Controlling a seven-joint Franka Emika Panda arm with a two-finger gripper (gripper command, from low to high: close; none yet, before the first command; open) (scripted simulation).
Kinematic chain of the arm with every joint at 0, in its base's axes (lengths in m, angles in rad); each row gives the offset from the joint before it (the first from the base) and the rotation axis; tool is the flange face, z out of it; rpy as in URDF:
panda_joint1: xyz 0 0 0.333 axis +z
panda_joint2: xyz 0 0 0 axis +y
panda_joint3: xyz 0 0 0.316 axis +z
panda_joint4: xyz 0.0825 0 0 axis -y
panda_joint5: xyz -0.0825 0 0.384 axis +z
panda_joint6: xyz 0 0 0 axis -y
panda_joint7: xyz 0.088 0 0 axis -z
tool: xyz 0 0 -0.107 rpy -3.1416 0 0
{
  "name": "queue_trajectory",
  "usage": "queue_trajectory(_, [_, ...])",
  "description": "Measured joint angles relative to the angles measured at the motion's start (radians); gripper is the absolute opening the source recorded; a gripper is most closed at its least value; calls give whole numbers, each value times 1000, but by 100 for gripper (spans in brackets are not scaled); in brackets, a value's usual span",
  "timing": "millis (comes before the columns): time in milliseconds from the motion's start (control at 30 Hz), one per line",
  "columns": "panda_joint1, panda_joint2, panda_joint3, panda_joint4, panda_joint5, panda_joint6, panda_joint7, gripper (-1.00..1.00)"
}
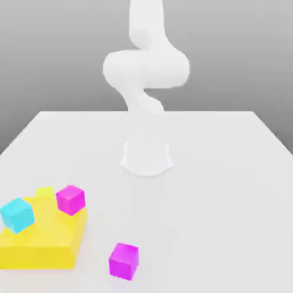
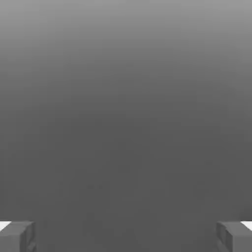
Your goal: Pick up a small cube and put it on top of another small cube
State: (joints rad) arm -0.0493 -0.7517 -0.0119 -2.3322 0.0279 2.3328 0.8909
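Arm (image 1: 146, 63) white, on a white counter (image 1: 229, 189); backdrop plain grey. Large flat block (image 1: 40, 246) saturated yellow; small cube (image 1: 44, 192) paler lime-yellow, cyan cube (image 1: 17, 215), magenta cube (image 1: 70, 200), second magenta cube (image 1: 124, 261) more purple-toned. All surfaces unpatterned; pincer fingers (image 2: 18, 236) grey.

Stood upright as a white arm (image 1: 146, 68), folded at the elbow above its base. Kept end effector (image 2: 126, 236) fingers (image 2: 17, 235) spread wide, nothing between.
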Motion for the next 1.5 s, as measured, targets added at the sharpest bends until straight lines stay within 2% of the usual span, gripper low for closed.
queue_trajectory(433, [-246,258,-34,-167,113,169,500,0])
queue_trajectory(800, [-449,472,-40,-307,155,312,956,0])
queue_trajectory(1100, [-610,639,-62,-424,117,435,1381,0])
queue_trajectory(1333, [-749,760,-116,-512,1,532,1763,0])
queue_trajectory(1500, [-756,866,-103,-499,8,620,1787,0])
